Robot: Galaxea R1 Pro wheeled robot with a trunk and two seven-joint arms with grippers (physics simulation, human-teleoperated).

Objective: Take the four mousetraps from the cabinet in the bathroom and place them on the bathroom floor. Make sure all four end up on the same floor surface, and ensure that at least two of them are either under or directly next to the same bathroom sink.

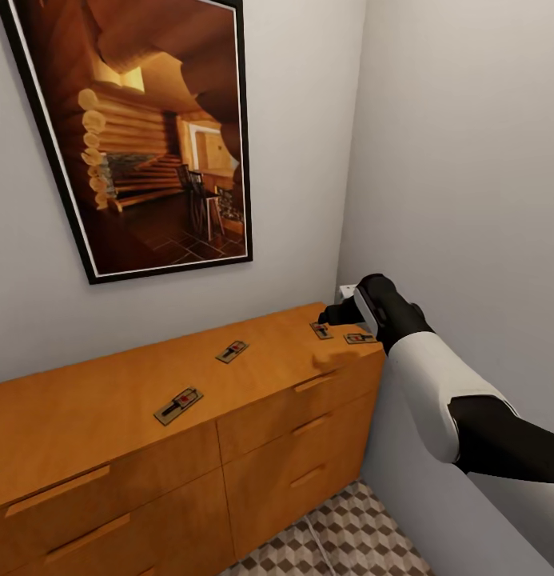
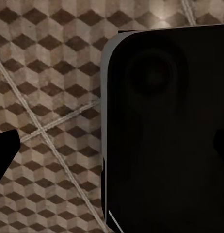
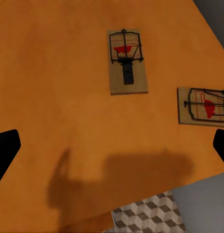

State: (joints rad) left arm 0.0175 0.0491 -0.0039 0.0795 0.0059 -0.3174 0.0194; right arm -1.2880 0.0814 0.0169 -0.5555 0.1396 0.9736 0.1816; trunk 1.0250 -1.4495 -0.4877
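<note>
The orange-brown cabinet stands against the wall with several mousetraps on its flat top: one at the left, one in the middle, and two at the right end. My right gripper hovers open just above that right-hand pair. In the right wrist view its fingertips stand wide apart over the cabinet top, with one mousetrap ahead and another beside it. My left gripper is open over the bathroom floor. The bathroom sink is out of view.
A large framed picture of a log interior hangs above the cabinet. A side wall closes the corner right beside the cabinet's end. Patterned floor lies below. A dark boxy body sits beneath my left gripper.
</note>
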